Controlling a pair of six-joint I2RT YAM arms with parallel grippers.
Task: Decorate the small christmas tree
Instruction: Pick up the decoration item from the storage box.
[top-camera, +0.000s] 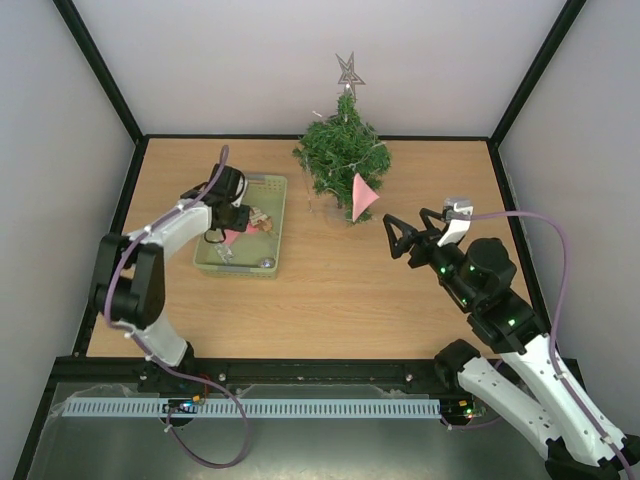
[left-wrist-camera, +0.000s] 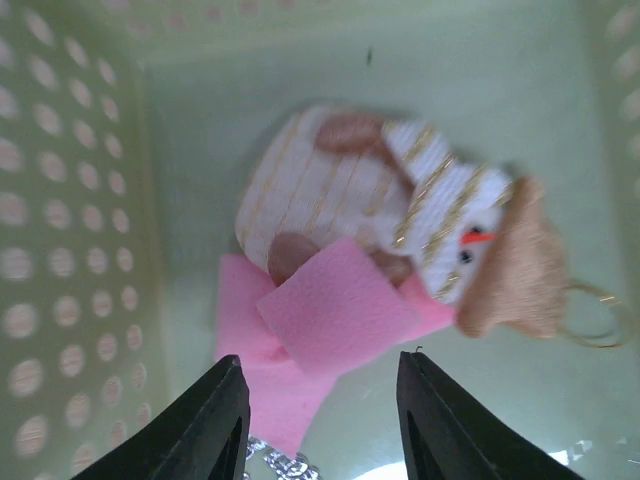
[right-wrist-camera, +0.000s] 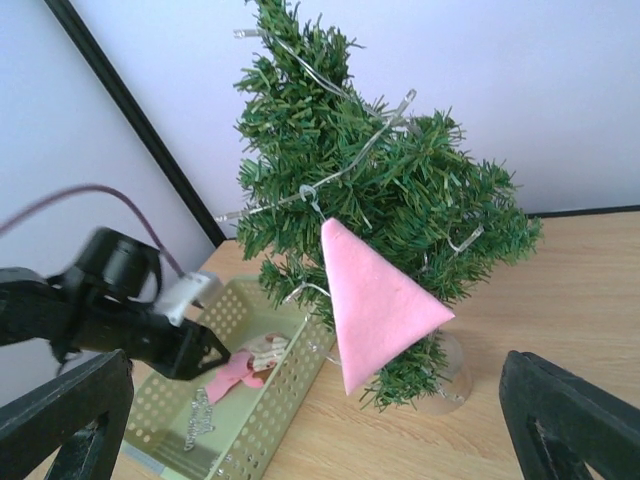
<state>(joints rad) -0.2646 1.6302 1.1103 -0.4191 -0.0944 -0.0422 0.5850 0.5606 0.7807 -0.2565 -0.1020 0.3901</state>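
Note:
The small christmas tree (top-camera: 340, 155) stands at the back of the table with a silver star (top-camera: 349, 72) on top and a pink felt cone (top-camera: 364, 196) hanging on its right side. The tree (right-wrist-camera: 400, 190) and cone (right-wrist-camera: 375, 300) fill the right wrist view. My right gripper (top-camera: 400, 238) is open and empty, just right of the tree. My left gripper (top-camera: 232, 225) is down inside the pale green basket (top-camera: 275, 205). Its jaws (left-wrist-camera: 320, 400) stand apart over a pink felt piece (left-wrist-camera: 335, 310), gripping nothing. A snowman ornament (left-wrist-camera: 400, 210) lies just beyond the felt.
A silver glittery ornament (left-wrist-camera: 270, 462) lies in the basket under my left fingers, and a small silver ball (top-camera: 266, 263) sits in the basket's near corner. Black frame posts and pale walls enclose the wooden table (top-camera: 340, 300).

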